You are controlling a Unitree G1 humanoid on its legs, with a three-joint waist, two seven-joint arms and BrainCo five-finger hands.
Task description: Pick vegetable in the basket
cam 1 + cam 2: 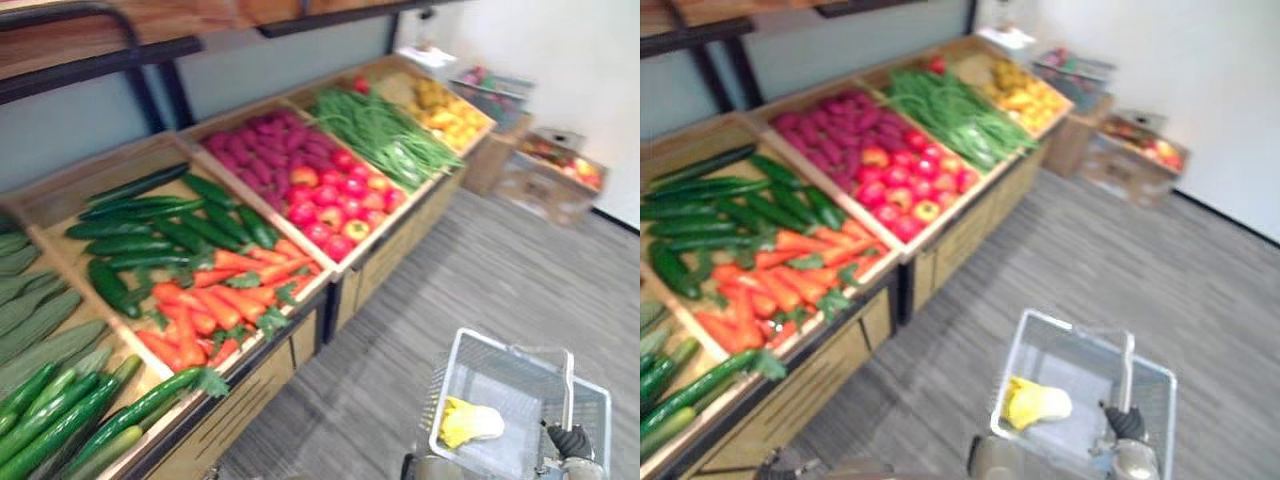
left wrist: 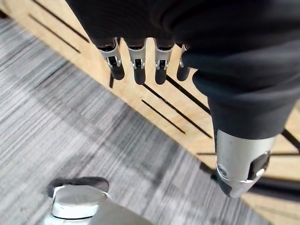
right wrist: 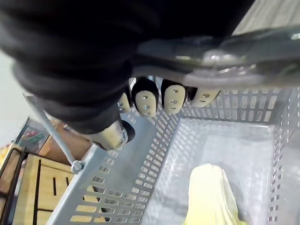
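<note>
The silver-grey mesh basket (image 1: pixel 505 390), at lower right, is carried by its metal handle (image 1: pixel 568 385), round which the right hand (image 3: pixel 171 99) is curled; a pale yellow vegetable (image 1: pixel 468 422) lies inside. The left hand (image 2: pixel 138 63) hangs slack and empty. Should the basket be swung, the vegetable could be tipped out.

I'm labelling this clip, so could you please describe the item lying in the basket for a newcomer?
Right of the long wooden produce stand, over the grey floor, the right hand holds a pale mesh basket by its handle. In it lies one yellow vegetable, the basket's sole content.
</note>
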